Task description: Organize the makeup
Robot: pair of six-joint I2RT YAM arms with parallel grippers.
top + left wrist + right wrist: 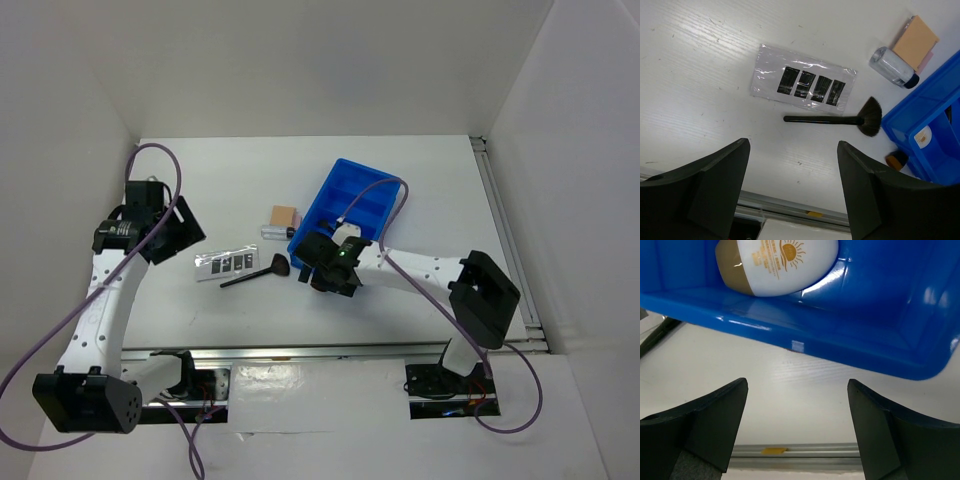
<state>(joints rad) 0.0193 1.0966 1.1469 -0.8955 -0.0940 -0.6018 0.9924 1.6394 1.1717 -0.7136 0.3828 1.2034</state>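
Fingers on both arms stand spread, holding nothing. Our right gripper [797, 385] hangs just outside the near wall of the blue plastic bin [865, 305], where the white oval bottle [775, 265] lies inside. Left of it lie the black fan brush [840, 120], tan square pad [915, 42], silver tube [892, 67] and clear packet of black patches, with our left gripper [792, 145] hovering near the packet. We should pinch the brush across its thin handle, low.

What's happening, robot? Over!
Left gripper open, right gripper open, both empty. White bottle in blue bin; packet, brush, pad, tube on table. Nothing in the way.
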